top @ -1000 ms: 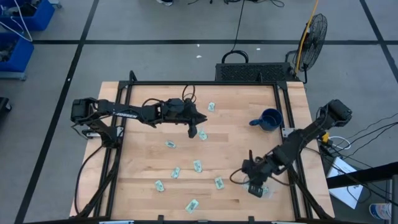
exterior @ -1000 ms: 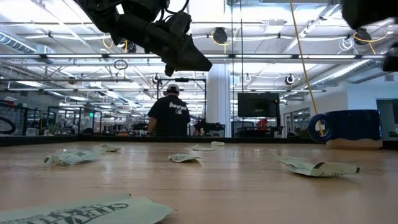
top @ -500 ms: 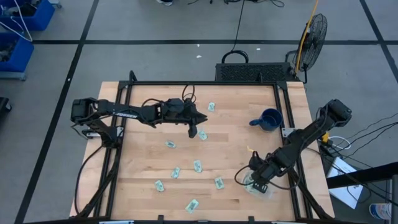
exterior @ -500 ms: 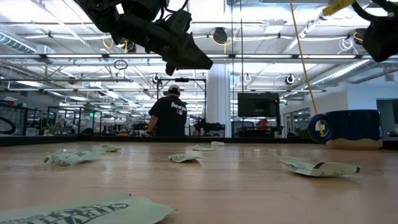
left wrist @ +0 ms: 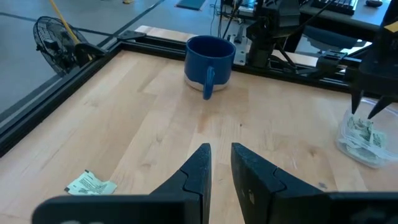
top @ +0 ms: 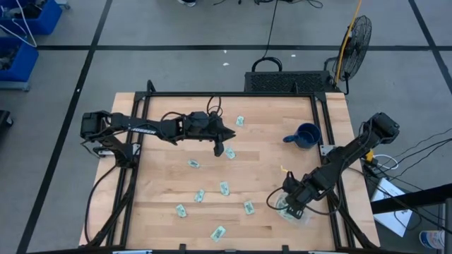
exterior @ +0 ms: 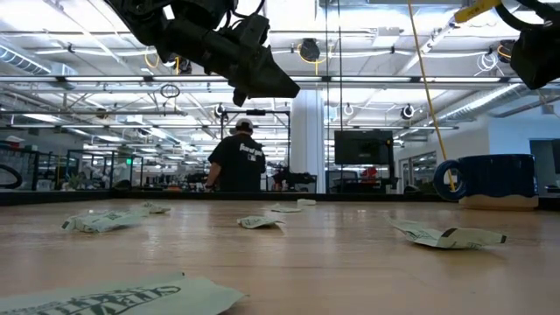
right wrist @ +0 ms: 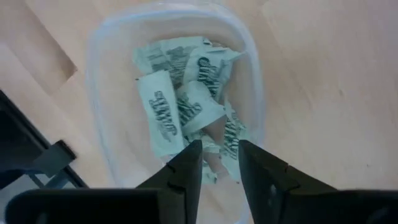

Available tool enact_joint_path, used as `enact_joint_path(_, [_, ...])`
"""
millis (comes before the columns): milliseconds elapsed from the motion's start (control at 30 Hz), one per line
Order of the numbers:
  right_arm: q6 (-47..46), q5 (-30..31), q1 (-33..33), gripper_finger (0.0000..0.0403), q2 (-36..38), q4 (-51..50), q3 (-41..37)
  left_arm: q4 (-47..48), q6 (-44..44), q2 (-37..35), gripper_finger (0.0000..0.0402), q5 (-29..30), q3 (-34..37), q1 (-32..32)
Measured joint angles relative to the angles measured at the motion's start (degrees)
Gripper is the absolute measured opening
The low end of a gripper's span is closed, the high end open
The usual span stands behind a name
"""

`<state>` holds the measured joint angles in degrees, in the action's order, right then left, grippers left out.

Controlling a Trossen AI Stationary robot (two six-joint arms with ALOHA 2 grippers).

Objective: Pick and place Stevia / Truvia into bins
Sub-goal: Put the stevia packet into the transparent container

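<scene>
On the wooden desk (top: 261, 169) I count seven loose Stevia sachets (top: 224, 188) and one more at the far edge, lying flat and pointing in different directions. One clear plastic bin (right wrist: 112, 74) stands near the desk's front right corner; it holds a heap of sachets, the plainest one (right wrist: 158, 112) with its long axis along the bin's length. The right gripper (right wrist: 219, 163) hangs just above this bin, fingers parted and empty. The left gripper (top: 218, 149) hovers over the far middle of the desk, fingers slightly apart, holding nothing. One blue mug (top: 306, 135) stands at the right.
</scene>
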<state>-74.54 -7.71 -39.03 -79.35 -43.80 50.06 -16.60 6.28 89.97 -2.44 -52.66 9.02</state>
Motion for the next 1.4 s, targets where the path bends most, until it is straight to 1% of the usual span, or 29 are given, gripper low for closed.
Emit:
enact_joint_path(67, [0.0,-1.0,0.0,0.0100,0.0,1.1,0.0,0.0,0.0,0.0,0.0065,0.0,0.0,0.0])
enact_joint_path(233, [0.1,-6.1,0.0,0.0100,0.0,5.5,0.0,0.0,0.0,0.0,0.0065,0.0,0.0,0.0])
enact_joint_path(433, [0.3,-6.0,0.0,0.0100,0.1,10.7,0.0,0.0,0.0,0.0,0.0065,0.0,0.0,0.0])
enact_joint_path(600, [2.9,-5.8,0.0,0.0100,0.1,13.6,0.0,0.0,0.0,0.0,0.0065,0.0,0.0,0.0])
enact_joint_path(900, [5.4,-5.7,0.0,0.0100,0.1,16.5,0.0,0.0,0.0,0.0,0.0065,0.0,0.0,0.0])
enact_joint_path(967, [7.5,-5.0,0.0,0.0100,0.1,17.2,0.0,0.0,0.0,0.0,0.0065,0.0,0.0,0.0])
enact_joint_path(1067, [14.0,-0.2,0.0,0.0100,0.1,19.4,0.0,0.0,0.0,0.0,0.0065,0.0,0.0,0.0])
enact_joint_path(1133, [19.7,5.2,0.0,0.0100,0.1,21.7,0.0,0.0,0.0,0.0,0.0065,0.0,0.0,0.0])
enact_joint_path(1200, [25.7,12.7,0.0,0.0100,0.1,23.7,0.0,0.0,0.0,0.0,0.0065,0.0,0.0,0.0])
enact_joint_path(1333, [39.4,30.0,0.9,0.0100,0.1,26.5,0.0,0.0,0.0,0.0,0.0065,0.0,0.0,0.0])
enact_joint_path(1400, [47.9,34.9,2.0,0.0100,0.1,26.4,0.0,0.0,0.0,0.0,0.0065,0.0,0.0,0.0])
